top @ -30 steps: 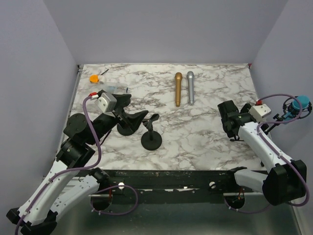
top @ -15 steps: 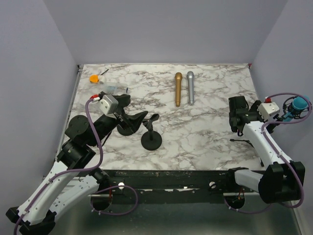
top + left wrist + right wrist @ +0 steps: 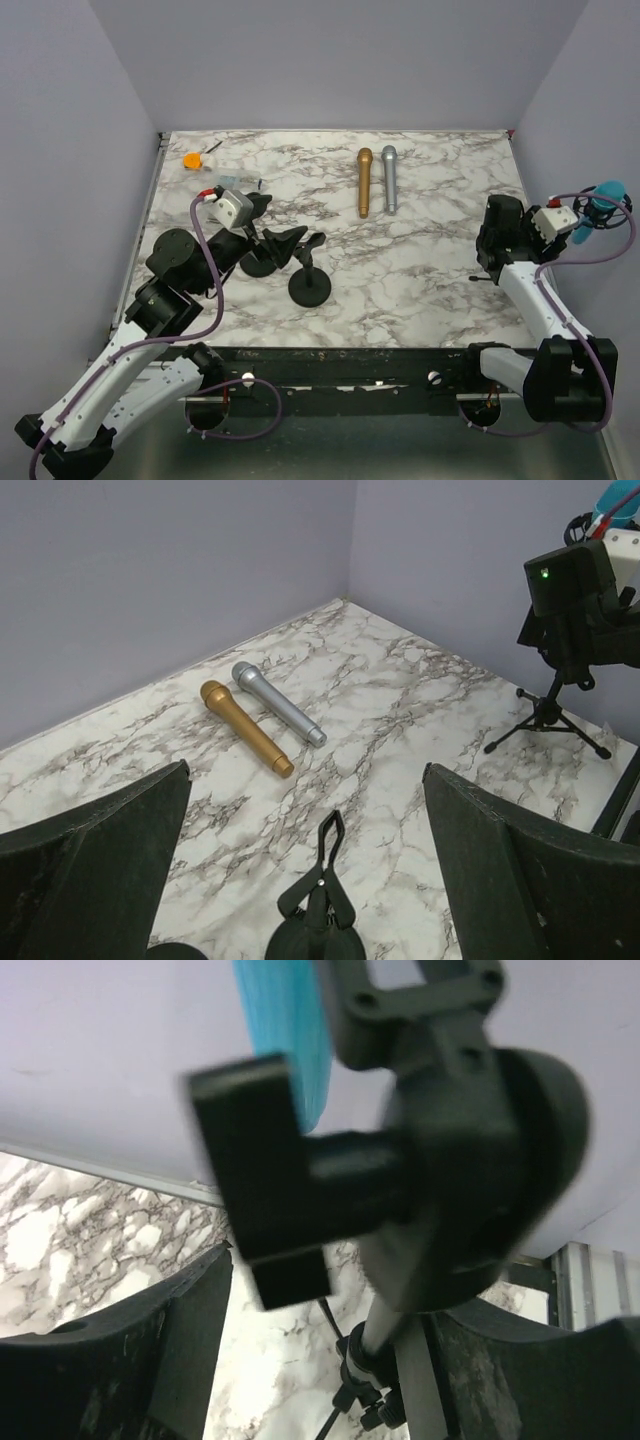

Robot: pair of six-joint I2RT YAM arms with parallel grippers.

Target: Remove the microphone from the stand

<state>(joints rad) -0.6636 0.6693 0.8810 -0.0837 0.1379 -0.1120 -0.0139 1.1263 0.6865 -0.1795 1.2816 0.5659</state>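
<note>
While the left gripper [image 3: 305, 780] is hovering high over the left part of the marble table [image 3: 420, 270], its jaws are standing wide apart with nothing between them, and its wrist camera is looking across the tabletop, with a black clip stand [image 3: 320, 885] beneath. Teal microphone [image 3: 603, 190] is sitting in the black mount [image 3: 470, 1130] at the top of the tripod stand [image 3: 548, 715], whose legs are resting on the table by its right edge; the microphone is not yet out of the mount. Right gripper [image 3: 325, 1340] is hanging close up to that mount, just below it, with its jaws spread open. The stand's pole is showing in the gap between the two fingers, and neither finger is visibly touching it. Right wrist view is blurring at this range, so contact with the mount cannot be told. Gold microphone [image 3: 364, 182] and silver microphone [image 3: 389, 179] are lying side by side at the far centre of the table, parallel and nearly touching, heads toward the far wall, well apart from both grippers. A round-base stand [image 3: 310, 287] is standing just left of the clip stand, near the left arm. A small orange object [image 3: 191, 159] is lying at the far left corner.
</note>
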